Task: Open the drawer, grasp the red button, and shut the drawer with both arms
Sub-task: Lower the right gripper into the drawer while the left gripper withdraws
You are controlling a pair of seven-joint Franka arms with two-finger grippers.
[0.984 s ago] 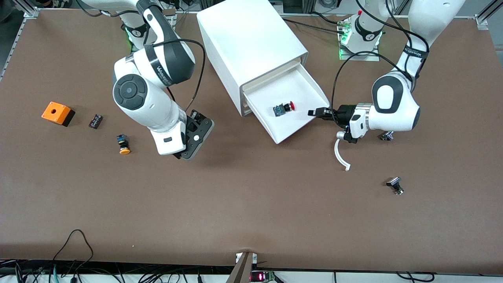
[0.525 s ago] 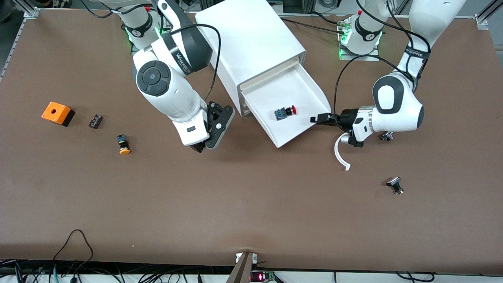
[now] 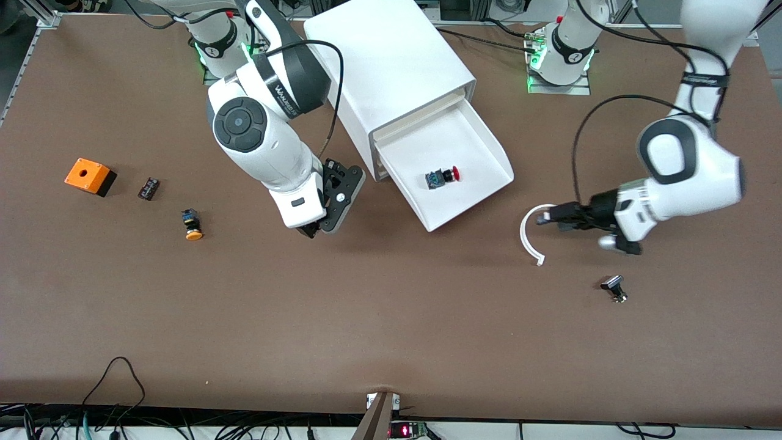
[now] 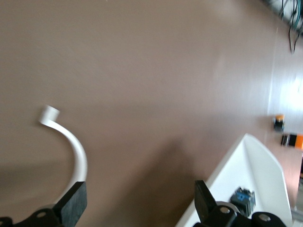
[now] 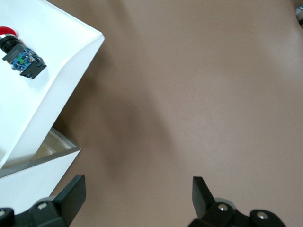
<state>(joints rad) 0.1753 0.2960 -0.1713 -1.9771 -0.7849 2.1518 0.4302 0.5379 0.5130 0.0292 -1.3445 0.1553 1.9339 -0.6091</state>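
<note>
Drawer [image 3: 455,168] pulled out of the cabinet [image 3: 391,67]; button [image 3: 441,177] lies on its side inside. Left gripper [image 3: 542,219] spread wide, empty, over the white curved strip [image 3: 526,235]. Right gripper [image 3: 311,231] open, empty, apparently hovering high over the table [image 3: 391,318] beside the drawer.

White lettering is showing on the black joint band of the white right robot arm [image 3: 282,95], reading roughly "WANUCEB", not fully legible. The left white robot arm's black band [image 3: 705,79] is carrying similar lettering, too small to read.
</note>
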